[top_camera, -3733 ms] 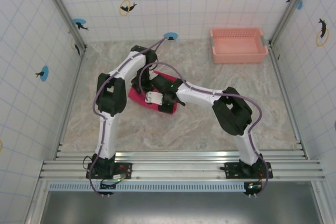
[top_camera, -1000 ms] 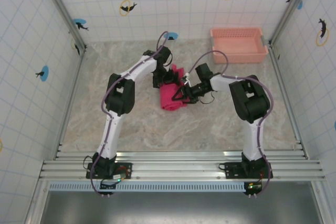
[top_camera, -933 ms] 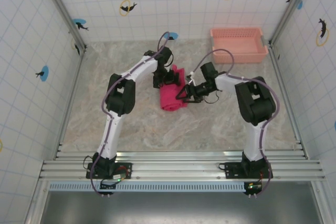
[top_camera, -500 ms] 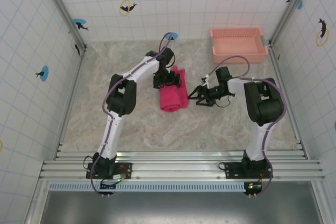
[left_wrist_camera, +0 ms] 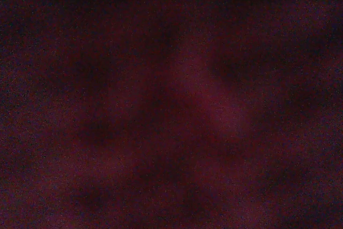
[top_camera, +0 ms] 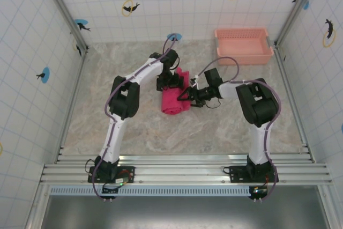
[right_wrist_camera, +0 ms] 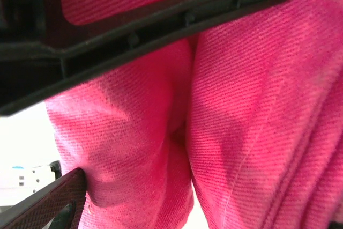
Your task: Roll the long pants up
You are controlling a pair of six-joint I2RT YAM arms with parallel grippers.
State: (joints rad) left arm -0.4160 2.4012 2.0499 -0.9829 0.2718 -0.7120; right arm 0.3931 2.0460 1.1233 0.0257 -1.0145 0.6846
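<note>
**Item:** bright magenta-red soft cloth long pants. Lying mid-tabletop as a short, thick bundle, the near end rounded into a roll, the far end looser with a flap poking toward the back wall. Well apart from the pale salmon-pink plastic basket in the far right corner of the marbled tabletop.

**Right tool**: half a second ago drawn off to the right, clear of the cloth. Now back against the bundle's right flank, touching it. In the right wrist view, fingers spread wide with a fold of pink cloth bulging between them — straddling it, not visibly pinching.

**Left tool**: unchanged in place over that half second, planted on the far end of the bundle. Left wrist view dark and red-tinged, lens evidently against cloth. Fingers wide apart.

**Reading:** roll largely formed, judging by the compact shape. Return of the right tool likely a re-grip at the side, to tuck or tighten rather than start a fresh turn.

**Remaining:** loose far flap not yet wound in.

**Risk:** soft cloth springing open if the far end is released before the side is secured.
</note>
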